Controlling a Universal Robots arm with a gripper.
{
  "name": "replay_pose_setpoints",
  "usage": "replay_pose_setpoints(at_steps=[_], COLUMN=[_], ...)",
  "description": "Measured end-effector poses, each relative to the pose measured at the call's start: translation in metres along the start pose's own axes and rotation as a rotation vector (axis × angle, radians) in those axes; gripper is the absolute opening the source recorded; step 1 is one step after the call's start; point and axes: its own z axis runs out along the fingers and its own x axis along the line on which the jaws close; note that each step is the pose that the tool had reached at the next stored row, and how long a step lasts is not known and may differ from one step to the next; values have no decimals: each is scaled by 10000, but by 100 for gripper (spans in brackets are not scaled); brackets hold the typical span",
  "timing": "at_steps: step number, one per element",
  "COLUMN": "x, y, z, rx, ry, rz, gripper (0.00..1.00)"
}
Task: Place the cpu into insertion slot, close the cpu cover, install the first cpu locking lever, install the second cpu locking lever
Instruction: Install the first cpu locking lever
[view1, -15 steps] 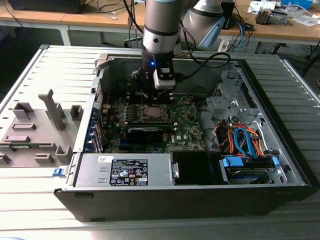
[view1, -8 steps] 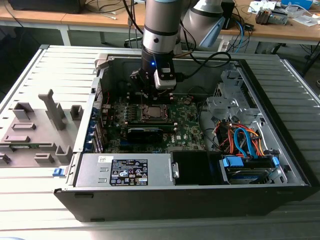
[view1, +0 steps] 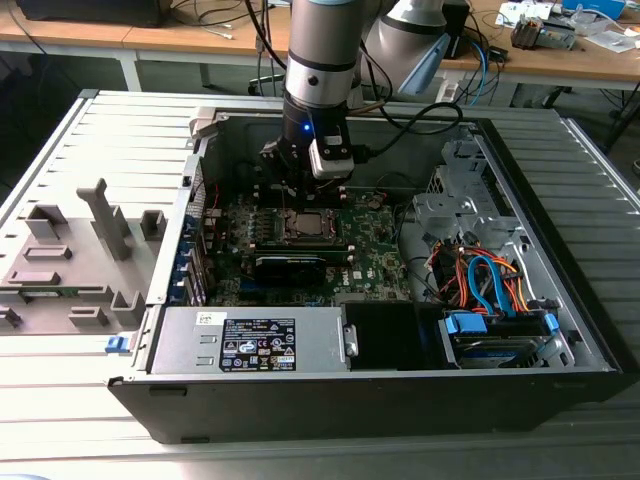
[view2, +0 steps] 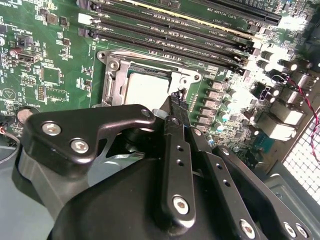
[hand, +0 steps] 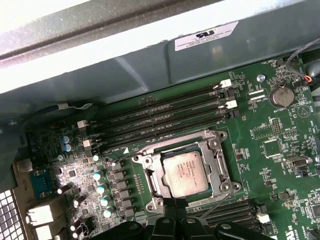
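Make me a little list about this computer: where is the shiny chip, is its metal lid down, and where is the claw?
cpu: lies flat in the insertion slot, silver top showing
cpu cover: down flat, framing the chip
claw: tip at the cover's edge; cannot tell if it touches
board: green motherboard inside an open computer case
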Motion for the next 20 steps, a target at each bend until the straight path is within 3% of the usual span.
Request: replay_pose_setpoints(at_steps=[20], x=[0], y=[0], z=[0], rx=[20], ry=[-20], rz=[-331], gripper=[11])
